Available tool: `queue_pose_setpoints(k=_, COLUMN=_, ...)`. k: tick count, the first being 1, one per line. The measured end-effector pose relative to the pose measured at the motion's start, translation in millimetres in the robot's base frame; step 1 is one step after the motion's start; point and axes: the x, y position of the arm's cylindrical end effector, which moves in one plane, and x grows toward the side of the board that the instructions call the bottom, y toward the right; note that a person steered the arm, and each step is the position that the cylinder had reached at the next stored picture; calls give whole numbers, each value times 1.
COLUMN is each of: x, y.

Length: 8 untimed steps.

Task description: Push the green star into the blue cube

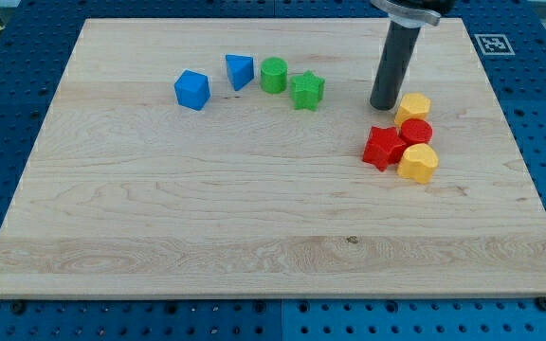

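Note:
The green star (pixel 306 90) lies on the wooden board in the upper middle of the view. The blue cube (pixel 192 90) sits to its left, well apart from it. Between them stand a blue triangular block (pixel 240 71) and a green cylinder (pixel 273 75), the cylinder almost touching the star. My tip (pixel 383 104) rests on the board to the right of the star, a clear gap away, and just left of a yellow block (pixel 413 107).
Right of my tip is a tight cluster: the yellow block at its top, a red cylinder (pixel 416 132), a red star (pixel 384 147) and a second yellow block (pixel 418 163). The wooden board (pixel 254 227) lies on a blue perforated table.

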Motion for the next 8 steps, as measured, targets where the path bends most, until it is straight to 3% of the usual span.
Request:
queue_pose_setpoints(k=3, x=-30, y=-96)
queue_pose_setpoints(k=6, x=-34, y=-59)
queue_pose_setpoints(k=8, x=-18, y=-89)
